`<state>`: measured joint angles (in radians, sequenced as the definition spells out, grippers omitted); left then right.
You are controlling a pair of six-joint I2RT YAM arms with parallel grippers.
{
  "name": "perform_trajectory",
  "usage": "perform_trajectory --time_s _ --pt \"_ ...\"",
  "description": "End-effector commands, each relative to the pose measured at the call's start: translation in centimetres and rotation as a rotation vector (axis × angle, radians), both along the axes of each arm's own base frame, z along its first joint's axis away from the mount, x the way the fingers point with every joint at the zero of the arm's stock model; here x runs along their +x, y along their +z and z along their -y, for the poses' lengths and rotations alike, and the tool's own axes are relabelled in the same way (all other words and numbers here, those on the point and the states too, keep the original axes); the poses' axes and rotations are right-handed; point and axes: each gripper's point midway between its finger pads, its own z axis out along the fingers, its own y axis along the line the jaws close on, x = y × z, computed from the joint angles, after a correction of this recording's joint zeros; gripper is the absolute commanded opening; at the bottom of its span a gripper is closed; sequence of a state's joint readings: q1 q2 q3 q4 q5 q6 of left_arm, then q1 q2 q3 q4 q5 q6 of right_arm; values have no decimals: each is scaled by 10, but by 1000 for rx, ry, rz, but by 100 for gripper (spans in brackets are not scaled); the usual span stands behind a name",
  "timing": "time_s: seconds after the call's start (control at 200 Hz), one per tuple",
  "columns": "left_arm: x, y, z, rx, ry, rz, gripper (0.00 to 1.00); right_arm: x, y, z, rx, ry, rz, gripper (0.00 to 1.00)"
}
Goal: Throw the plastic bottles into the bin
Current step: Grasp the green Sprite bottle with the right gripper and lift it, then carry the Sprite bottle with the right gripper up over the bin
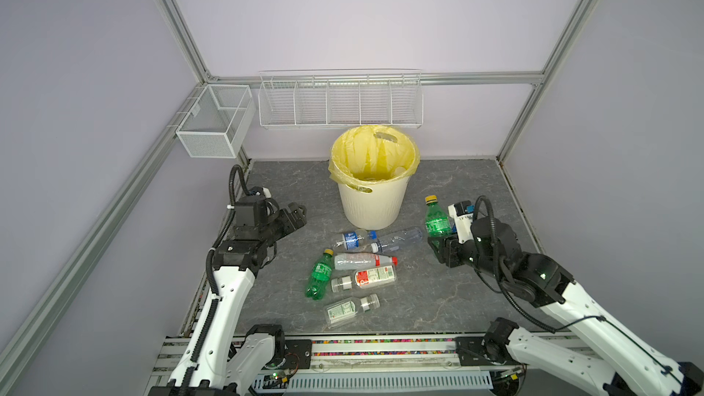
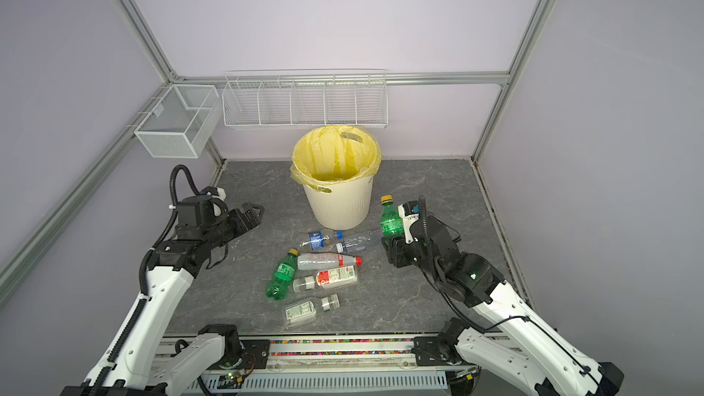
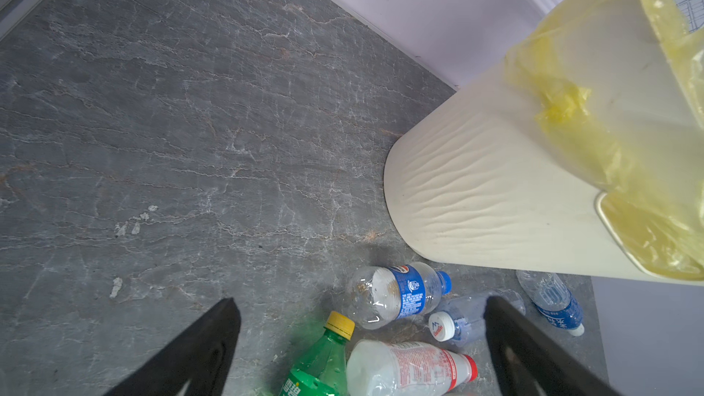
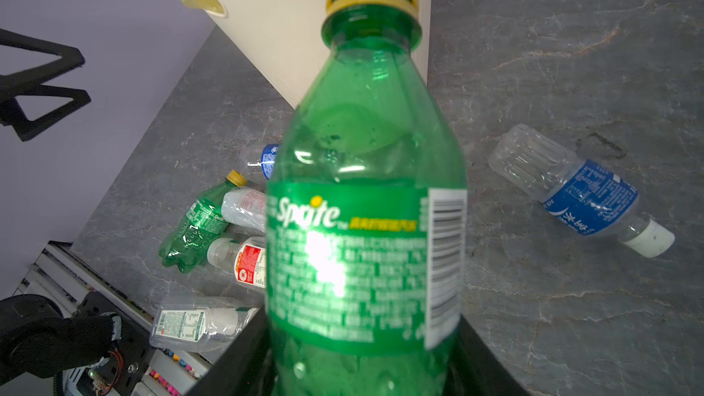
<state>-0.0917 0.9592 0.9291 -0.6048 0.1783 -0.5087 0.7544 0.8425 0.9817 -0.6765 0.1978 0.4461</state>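
Bottle (image 1: 438, 222), green, yellow cap: clamped upright in right jaws, bin (image 1: 367, 207) close beside.
Right jaws grip the lower body; cap points up, long axis near vertical; the base clears the tabletop (image 1: 438, 299). In both top views the bin stands toward the middle and farther back from the held bottle. Its open mouth, lined with a yellow bag (image 1: 339, 158), looks higher than the grip. The carry therefore likely needs a lift and an inward swing before release. Left jaws stand wide apart and empty on the bin's opposite side. Loose bottles (image 1: 354, 260), six lying flat, cluster in front of the bin between the two pairs of jaws.
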Motion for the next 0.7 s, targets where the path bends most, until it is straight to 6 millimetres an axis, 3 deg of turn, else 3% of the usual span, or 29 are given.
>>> perform_trajectory --time_s 0.0,0.145,0.315,0.575,0.695 --pt "1 14 -8 36 19 44 100 11 27 -10 19 17 73 52" --pt "10 27 -4 27 2 69 100 24 55 -18 30 16 132 52" --pt "11 23 -3 8 10 73 100 35 82 -26 20 27 169 52" --pt "9 17 -7 33 16 55 100 30 68 -15 18 -5 168 53" --pt "9 18 -10 34 35 55 100 35 71 -16 9 -12 185 53"
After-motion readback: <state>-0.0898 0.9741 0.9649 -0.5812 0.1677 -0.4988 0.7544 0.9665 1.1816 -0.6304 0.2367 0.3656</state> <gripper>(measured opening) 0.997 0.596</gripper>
